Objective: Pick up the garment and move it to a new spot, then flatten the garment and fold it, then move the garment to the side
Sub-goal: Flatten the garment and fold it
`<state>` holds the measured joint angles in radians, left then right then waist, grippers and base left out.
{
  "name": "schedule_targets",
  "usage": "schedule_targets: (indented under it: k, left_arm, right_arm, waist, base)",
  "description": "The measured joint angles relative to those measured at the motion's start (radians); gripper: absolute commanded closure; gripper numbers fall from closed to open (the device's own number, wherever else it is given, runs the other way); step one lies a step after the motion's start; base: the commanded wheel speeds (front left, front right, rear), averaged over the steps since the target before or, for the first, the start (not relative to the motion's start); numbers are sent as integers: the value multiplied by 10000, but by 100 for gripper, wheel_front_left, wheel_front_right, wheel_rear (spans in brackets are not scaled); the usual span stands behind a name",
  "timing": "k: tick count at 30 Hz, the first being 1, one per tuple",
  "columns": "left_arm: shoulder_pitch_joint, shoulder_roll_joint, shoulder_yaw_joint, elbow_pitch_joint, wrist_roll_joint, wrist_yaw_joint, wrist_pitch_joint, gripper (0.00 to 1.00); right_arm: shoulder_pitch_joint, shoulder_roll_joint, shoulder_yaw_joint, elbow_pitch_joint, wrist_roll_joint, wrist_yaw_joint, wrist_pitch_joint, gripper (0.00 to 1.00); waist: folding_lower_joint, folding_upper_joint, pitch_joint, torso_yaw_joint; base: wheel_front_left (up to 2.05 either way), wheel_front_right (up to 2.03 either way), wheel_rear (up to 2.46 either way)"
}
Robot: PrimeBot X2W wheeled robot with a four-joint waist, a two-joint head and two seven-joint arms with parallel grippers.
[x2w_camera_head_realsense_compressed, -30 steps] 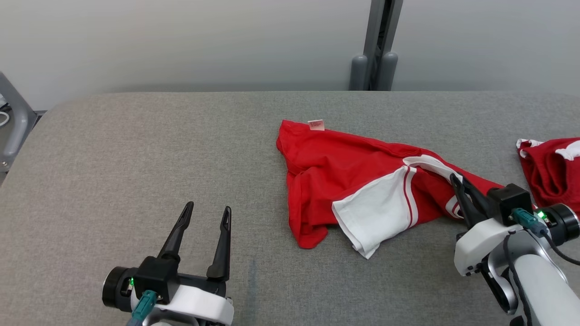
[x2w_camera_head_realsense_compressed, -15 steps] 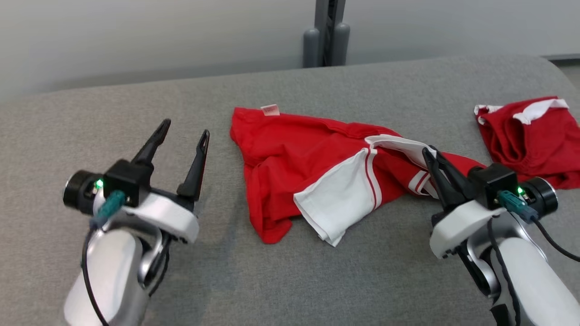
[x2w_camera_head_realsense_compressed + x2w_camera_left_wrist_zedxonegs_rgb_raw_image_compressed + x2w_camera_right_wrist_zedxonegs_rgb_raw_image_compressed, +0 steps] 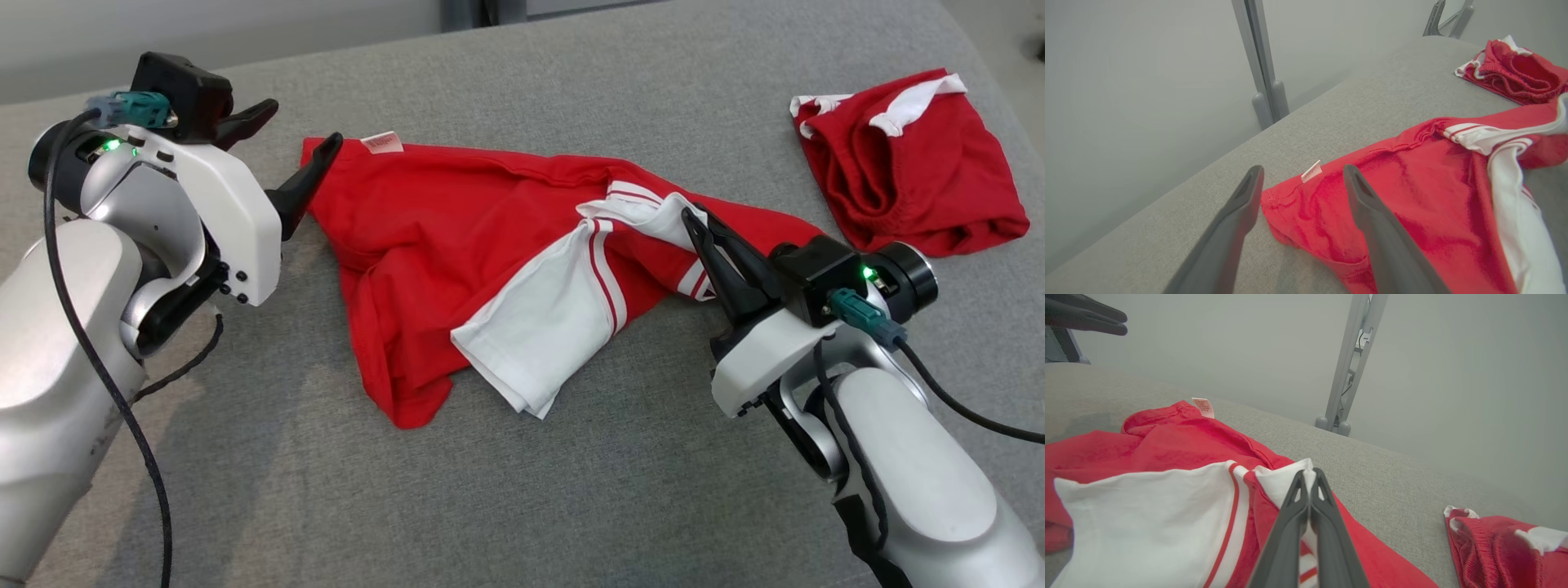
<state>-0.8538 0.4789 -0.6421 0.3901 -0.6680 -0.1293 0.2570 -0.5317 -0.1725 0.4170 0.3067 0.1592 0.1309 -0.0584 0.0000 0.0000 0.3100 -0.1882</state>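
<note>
1. The garment (image 3: 424, 245) lies crumpled mid-table (image 3: 522, 490), with its label (image 3: 381, 142) at the far-left corner.
2. My right pincer (image 3: 694, 219) is clamped together on the white striped fold, which I judge anchors that end.
3. My left pincer (image 3: 302, 124) stands apart at the labelled corner, probably to grip and spread it.
4. Count: two pincers, one garment, and one red bundle (image 3: 906, 171) lying apart at far right.

A grey fabric-covered table (image 3: 522, 490) is seen with two garments laid directly on it: a crumpled red and white jersey (image 3: 424, 237) is spread across its middle, and bunched red shorts (image 3: 906, 171) are set well apart, near its far right corner.
</note>
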Motion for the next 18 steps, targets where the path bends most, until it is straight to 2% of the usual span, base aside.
schedule_targets:
  k: [5,6,7,13,18]
  left_arm:
    - [-1024,922,-1666,36,-1005,-2,644,0]
    - [-1445,1231,-2295,161,-1133,-2,702,0]
    - [-1445,1231,-2295,161,-1133,-2,702,0]
    - [-2740,1651,-3954,892,-1177,-2,500,0]
    - [-3643,1756,-5055,1436,-1467,-2,278,0]
  right_arm:
    - [-416,140,357,263,90,0,-219,100]
    - [-544,203,453,339,100,0,-295,100]
    - [-544,203,453,339,100,0,-295,100]
    - [-922,332,579,479,182,0,-454,100]
    - [-1182,410,700,474,215,0,-568,100]
  waist:
    - [0,0,489,-327]
    - [0,0,660,-418]
    - [0,0,660,-418]
    - [0,0,1145,-618]
    - [0,0,1519,-814]
  base:
    - [0,0,0]
    - [0,0,0]
    - [0,0,0]
    - [0,0,0]
    - [0,0,0]
